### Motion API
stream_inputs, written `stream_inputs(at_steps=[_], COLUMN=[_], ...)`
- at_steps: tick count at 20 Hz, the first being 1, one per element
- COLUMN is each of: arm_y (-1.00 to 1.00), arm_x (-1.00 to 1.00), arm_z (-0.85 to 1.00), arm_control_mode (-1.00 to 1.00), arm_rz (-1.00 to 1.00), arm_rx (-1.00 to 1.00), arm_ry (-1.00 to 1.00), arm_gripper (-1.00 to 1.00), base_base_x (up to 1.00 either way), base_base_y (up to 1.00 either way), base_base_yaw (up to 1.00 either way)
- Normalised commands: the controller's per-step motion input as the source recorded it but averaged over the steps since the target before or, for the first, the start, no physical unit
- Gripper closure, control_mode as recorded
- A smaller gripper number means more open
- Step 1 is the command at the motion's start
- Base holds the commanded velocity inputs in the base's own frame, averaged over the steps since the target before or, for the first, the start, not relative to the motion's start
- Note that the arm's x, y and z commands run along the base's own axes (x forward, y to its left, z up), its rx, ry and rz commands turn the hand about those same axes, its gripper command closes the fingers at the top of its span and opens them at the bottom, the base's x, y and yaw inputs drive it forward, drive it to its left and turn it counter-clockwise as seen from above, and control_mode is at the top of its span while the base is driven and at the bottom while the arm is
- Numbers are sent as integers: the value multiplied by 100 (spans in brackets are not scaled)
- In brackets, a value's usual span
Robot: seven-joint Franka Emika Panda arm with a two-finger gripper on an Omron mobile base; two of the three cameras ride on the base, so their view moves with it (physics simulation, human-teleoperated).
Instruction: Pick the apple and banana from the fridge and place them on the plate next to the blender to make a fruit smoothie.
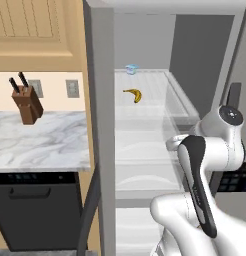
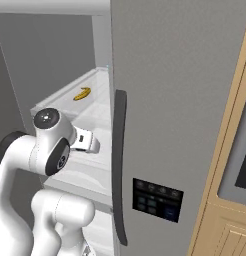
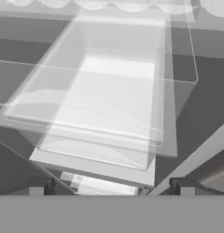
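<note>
The fridge [image 1: 102, 125] stands open; the banana [image 1: 133, 95] lies on a white upper shelf [image 1: 150, 92], a small pale-blue container [image 1: 131, 69] behind it. The claw [image 3: 114, 186], spread wide and empty, faces clear drawers [image 3: 100, 113]. A knife block [image 1: 27, 102] sits on the marble counter [image 1: 40, 140].

White arm [image 1: 205, 165] folded at the elbow, wrist reaching forward. The gripper [image 3: 114, 187] points ahead and down, jaws spread wide, dark fingertips [image 3: 49, 185] far apart, nothing between them.
</note>
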Motion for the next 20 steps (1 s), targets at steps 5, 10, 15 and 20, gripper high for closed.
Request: stream_inputs(at_steps=[5, 10, 15, 20], arm_y=[12, 7, 12, 19], arm_x=[9, -3, -1, 0], arm_z=[9, 56, 74, 81], arm_control_mode=[-100, -100, -100, -100], arm_rz=[0, 0, 0, 0], arm_rx=[-1, 0, 0, 0], arm_ry=[-4, -18, -16, -4], arm_gripper=[-100, -100, -100, -100], base_base_x=[16, 0, 0, 0], base_base_y=[8, 0, 0, 0], base_base_yaw=[0, 0, 0, 0])
